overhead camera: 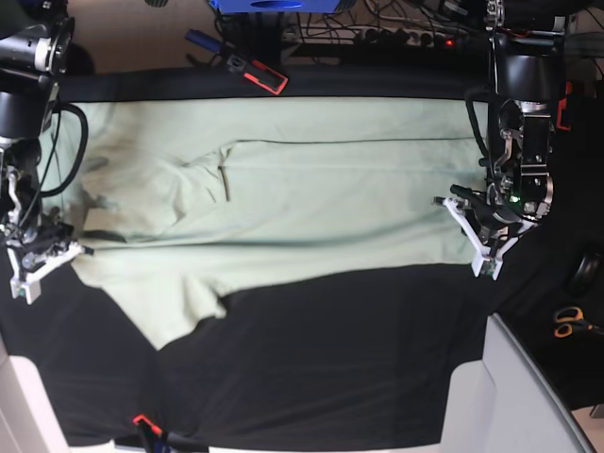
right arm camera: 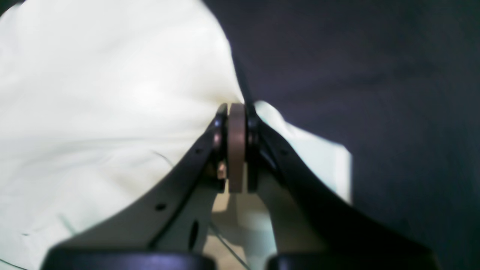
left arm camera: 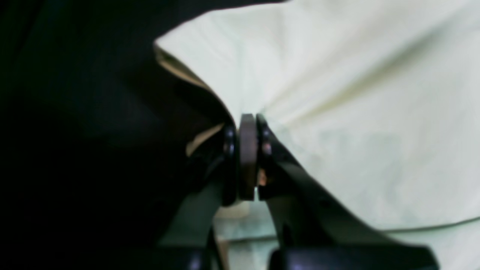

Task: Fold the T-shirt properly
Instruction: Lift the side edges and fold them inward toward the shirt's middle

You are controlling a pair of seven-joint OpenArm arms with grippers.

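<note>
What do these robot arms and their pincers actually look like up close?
Both arms are black with black cables. The left gripper and right gripper have curved black fingers with brownish pads; the right's show small holes. In the base view their outer parts are white, with a green light.

The left gripper (left arm camera: pixel 248 123) sits at centre frame, its fingers (left arm camera: pixel 267 146) pressed together with a brown pad between them, pinching an edge of the pale green T-shirt (left arm camera: pixel 356 112). Creases fan from the pinch toward 2 o'clock. The black counter (left arm camera: pixel 75 131) fills the 9 o'clock side.
</note>
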